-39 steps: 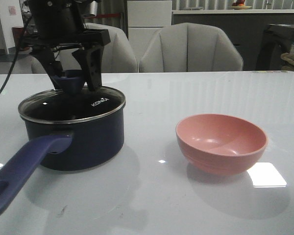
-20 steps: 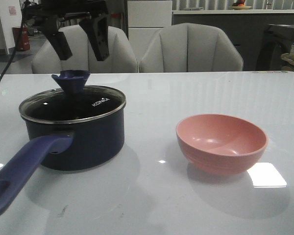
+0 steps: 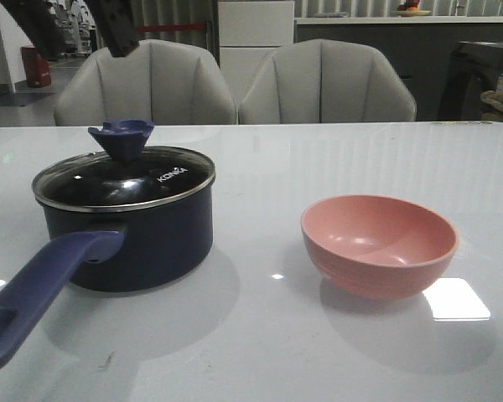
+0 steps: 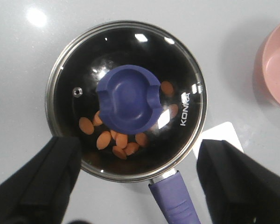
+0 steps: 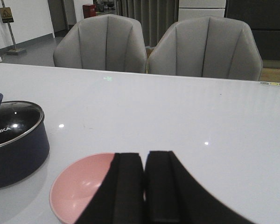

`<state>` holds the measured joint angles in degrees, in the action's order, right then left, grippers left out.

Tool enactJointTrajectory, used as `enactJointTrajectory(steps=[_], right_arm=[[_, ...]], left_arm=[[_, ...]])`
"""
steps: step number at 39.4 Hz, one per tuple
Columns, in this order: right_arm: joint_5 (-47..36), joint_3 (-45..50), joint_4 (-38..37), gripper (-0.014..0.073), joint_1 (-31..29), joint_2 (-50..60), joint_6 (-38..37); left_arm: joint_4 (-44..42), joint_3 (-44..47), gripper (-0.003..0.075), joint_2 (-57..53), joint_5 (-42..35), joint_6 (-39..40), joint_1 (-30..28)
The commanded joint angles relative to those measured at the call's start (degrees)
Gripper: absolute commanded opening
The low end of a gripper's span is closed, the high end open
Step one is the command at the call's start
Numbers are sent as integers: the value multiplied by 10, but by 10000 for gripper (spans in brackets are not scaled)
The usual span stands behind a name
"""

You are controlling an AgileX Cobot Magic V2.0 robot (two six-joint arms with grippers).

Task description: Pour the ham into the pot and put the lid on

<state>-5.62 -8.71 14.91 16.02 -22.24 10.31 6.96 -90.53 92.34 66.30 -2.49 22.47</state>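
The navy pot stands at the left of the table, its blue-purple handle pointing to the front left. The glass lid with its navy knob sits flat on the pot. Through the lid, the left wrist view shows several orange ham chunks inside the pot. My left gripper is open and empty, high above the lid, only its fingertips showing in the front view. My right gripper is shut and empty, out of the front view, with the pink bowl ahead of it and lower down.
The empty pink bowl sits at the right of the table, about a hand's width from the pot. Two grey chairs stand behind the table's far edge.
My left gripper has let go of the lid knob and risen up and to the left, almost out of the front view. The lid stays on the pot.
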Motion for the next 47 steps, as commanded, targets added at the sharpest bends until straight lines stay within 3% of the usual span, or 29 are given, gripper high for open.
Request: enactJointTrajectory(steps=[1, 11, 34, 47], right_arm=[[-42, -15, -3, 153, 0, -1, 2], [-42, -15, -3, 153, 0, -1, 2], [-42, -15, -3, 153, 0, -1, 2], [-42, -15, -3, 153, 0, -1, 2]], left_arm=[[-10, 36, 543, -79, -62, -3, 2], [-74, 167, 543, -206, -145, -3, 2], [-85, 539, 543, -604, -417, -3, 2], [-86, 691, 529, -800, -442, -3, 2]])
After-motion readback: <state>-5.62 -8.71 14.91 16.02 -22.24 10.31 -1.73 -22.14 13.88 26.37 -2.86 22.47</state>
